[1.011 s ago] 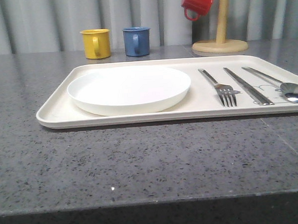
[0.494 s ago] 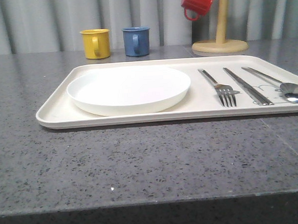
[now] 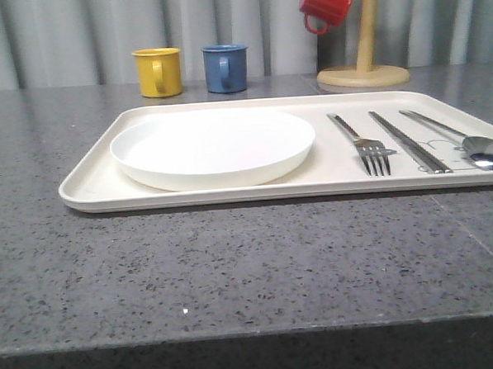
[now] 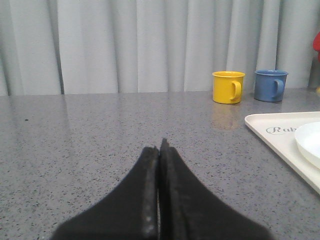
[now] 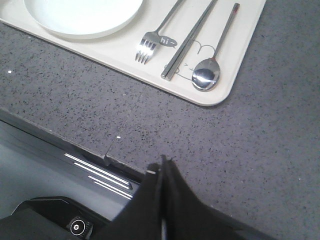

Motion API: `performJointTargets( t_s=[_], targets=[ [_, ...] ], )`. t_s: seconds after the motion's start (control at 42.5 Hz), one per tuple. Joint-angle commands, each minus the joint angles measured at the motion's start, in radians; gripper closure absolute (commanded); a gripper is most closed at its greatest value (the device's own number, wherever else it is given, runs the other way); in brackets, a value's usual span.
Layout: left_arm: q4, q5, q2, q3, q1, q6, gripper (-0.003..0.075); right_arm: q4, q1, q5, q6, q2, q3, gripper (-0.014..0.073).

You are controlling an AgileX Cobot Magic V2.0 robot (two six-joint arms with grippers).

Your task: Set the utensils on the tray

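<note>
Cream tray (image 5: 125,52) holding fork (image 5: 150,42) lies well apart from both closed, empty hands (image 5: 162,175).

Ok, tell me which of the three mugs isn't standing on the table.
The red mug. It hangs from the wooden mug tree at the back right, while the yellow mug and blue mug stand upright on the table behind the tray.

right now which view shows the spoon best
The right wrist view: the whole spoon lies unobstructed on the tray. The front view cuts its bowl at the frame edge.
</note>
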Motion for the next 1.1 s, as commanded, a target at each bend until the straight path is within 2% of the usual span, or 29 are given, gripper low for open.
performJointTargets(
  t_s=[0.0,1.081],
  targets=[
    [-0.008,-0.084,-0.021,0.011,-0.015,-0.010,0.0741,0.005,0.000,-0.056,-0.007,0.008,-0.022,0.0661],
    [-0.008,-0.084,-0.021,0.011,-0.022,-0.010,0.0741,-0.008,-0.020,-0.085,-0.007,-0.027,0.004,0.0661]
  ],
)
